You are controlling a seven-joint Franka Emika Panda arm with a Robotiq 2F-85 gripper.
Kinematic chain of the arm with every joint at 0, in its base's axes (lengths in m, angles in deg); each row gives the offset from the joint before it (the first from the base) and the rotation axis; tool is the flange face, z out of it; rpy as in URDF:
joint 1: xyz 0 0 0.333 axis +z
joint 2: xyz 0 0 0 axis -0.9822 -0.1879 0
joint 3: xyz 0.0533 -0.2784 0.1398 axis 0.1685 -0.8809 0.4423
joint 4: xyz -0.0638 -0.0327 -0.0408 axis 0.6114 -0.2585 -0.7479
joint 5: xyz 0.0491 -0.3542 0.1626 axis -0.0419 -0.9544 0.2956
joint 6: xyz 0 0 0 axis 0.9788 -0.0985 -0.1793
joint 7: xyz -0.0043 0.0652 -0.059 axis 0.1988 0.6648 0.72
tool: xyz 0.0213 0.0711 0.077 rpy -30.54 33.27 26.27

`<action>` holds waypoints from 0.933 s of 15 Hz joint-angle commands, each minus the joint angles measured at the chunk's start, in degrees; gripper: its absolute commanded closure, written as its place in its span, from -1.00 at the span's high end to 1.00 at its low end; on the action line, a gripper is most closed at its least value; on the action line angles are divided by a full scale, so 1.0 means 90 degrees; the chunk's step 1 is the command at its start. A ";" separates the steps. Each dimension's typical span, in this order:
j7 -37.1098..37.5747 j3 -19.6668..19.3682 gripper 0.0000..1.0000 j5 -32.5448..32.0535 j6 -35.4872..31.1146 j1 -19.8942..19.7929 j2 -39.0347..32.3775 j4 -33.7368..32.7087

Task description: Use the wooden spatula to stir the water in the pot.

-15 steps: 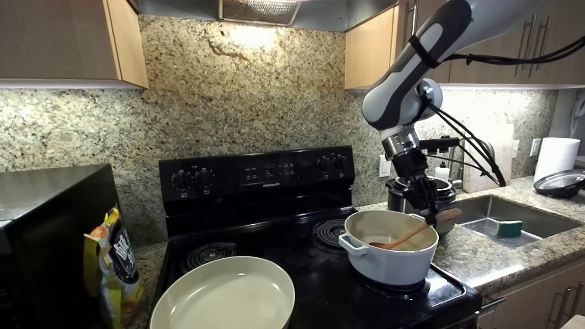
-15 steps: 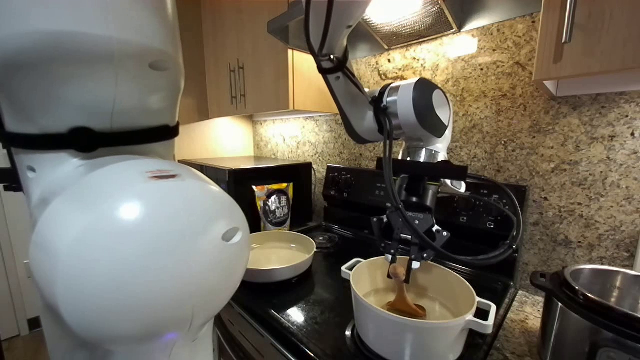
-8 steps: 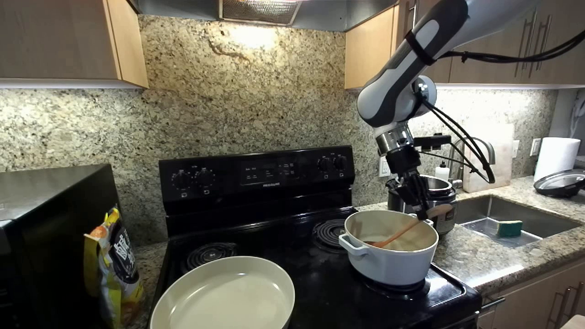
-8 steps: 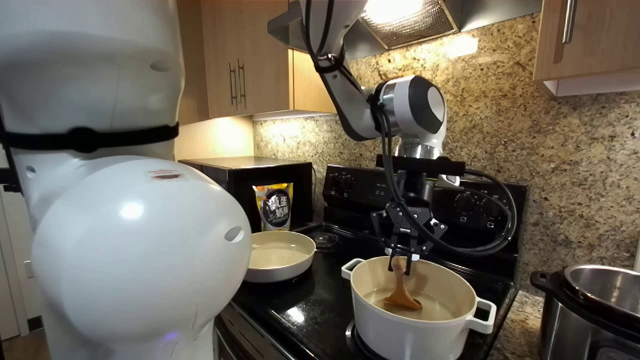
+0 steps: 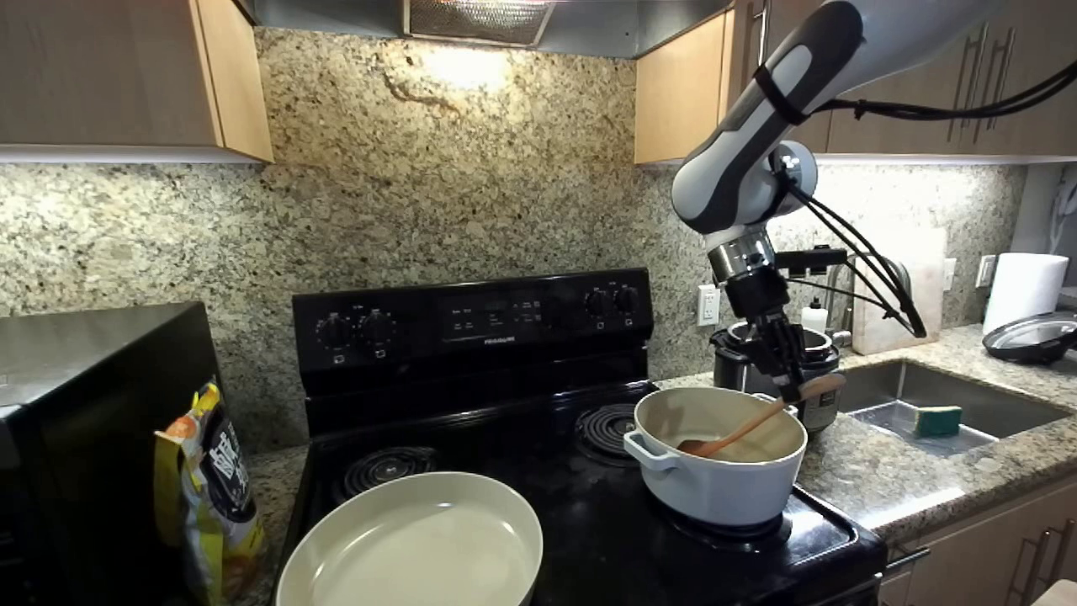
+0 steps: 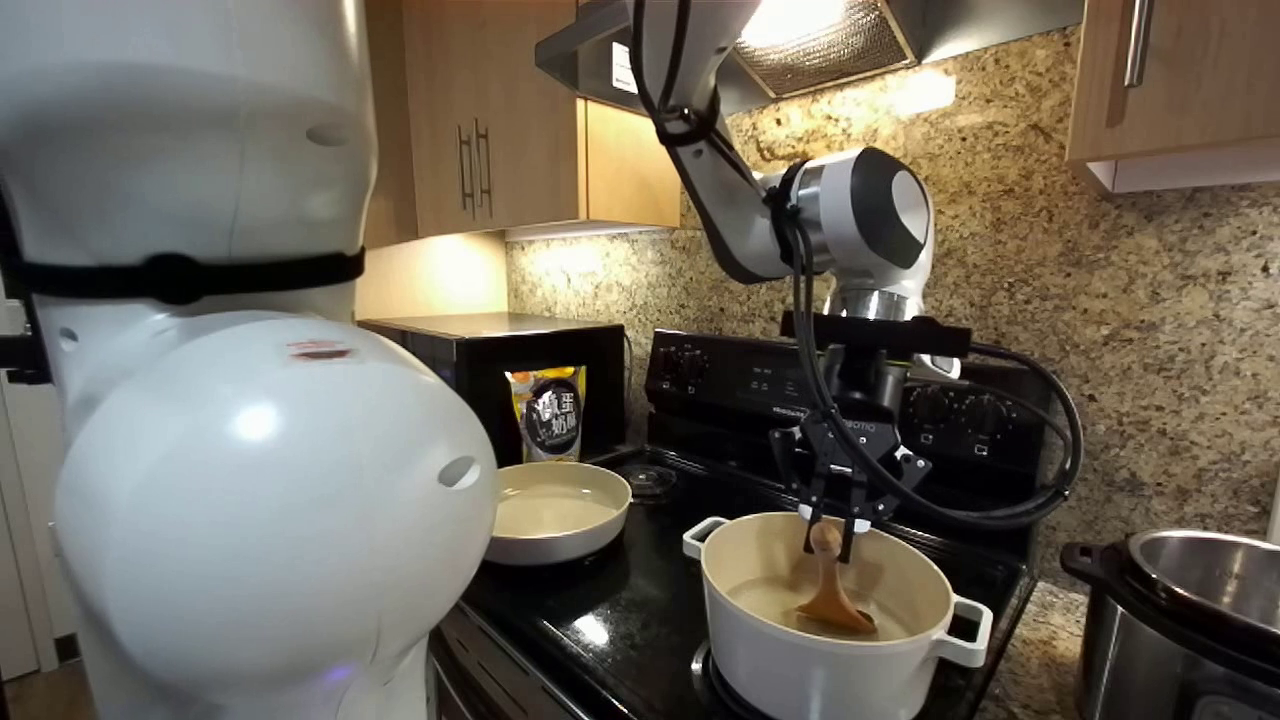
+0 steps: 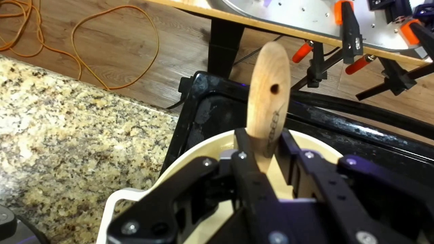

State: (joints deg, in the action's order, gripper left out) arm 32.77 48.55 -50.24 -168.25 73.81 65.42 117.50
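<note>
Black stovetop [image 5: 589, 522] at lower centre of an exterior view supports the pot [image 5: 724, 492]. Gripper [image 7: 262, 137] jaws are clamped on the wooden spatula [image 6: 829, 590], lower end inside the pot. Grasp, insertion: done. Stirring: judged current, unfinished. Motion of the water [image 6: 772, 597] is unclear.

Bright up top: the range hood [image 5: 478, 21] throws warm light down, burning a near-white patch into the granite backsplash [image 5: 446, 227] in both exterior views. Under the upper cabinets [image 5: 109, 76], left and right, more glow along that stone! A hard streak of glare on the counter [image 5: 892, 480], right, while the black boxy appliance [image 5: 92, 471], left, swallows detail. In an exterior view, a white hotspot sits on the near robot arm [image 6: 280, 500], another on the stove [image 6: 640, 600]. Over to the wrist view: counter pale at left, purple tinge on the gripper [image 7: 264, 135], its nearest parts soft.
</note>
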 commanded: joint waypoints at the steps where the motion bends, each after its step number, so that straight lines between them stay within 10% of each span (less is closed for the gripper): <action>1: -0.0035 -0.0002 -0.88 -0.0099 0.0239 -0.0094 -0.0037 0.0007; 14: -0.0130 0.0387 -0.88 -0.0245 0.0565 0.0188 0.0063 -0.0026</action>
State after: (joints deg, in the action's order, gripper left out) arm 32.69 51.40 -51.86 -164.64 75.13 65.33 117.65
